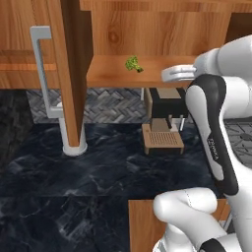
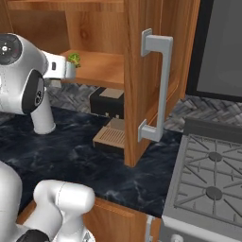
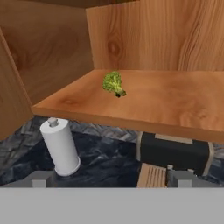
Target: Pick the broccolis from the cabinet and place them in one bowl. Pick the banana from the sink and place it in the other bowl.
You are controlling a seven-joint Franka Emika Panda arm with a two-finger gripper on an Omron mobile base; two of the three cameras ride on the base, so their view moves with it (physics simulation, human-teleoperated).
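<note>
Dark marbled stone makes up the counter [image 1: 74, 177], and a brown wooden cabinet [image 1: 162, 29] is hung above it with its door [image 1: 71, 74] swung open. A long grey handle [image 1: 42, 69] is fixed to that door.

One broccoli [image 3: 113, 83] is seen on the cabinet shelf [image 3: 175, 100]. It is small, green and bumpy, with a darker stem end, and it is lying alone on bare wood. It is ahead of the pincer [image 3: 111, 180] and a bit above it, well apart, with nothing in between. A second broccoli cannot be made out.

The pincer's two tips are held wide apart, and nothing is held between them.

The step in hand looks like the reach for a broccoli, so the task is judged to be near its start. For the next move, the pincer would need to be lifted over the shelf edge, pushed forward to the broccoli, and closed gently around it.

Below the shelf, a white paper towel roll [image 3: 61, 146] is stood on the counter, ahead of the pincer and to its left. A dark box-shaped machine [image 3: 175, 153] is set ahead to its right.
</note>
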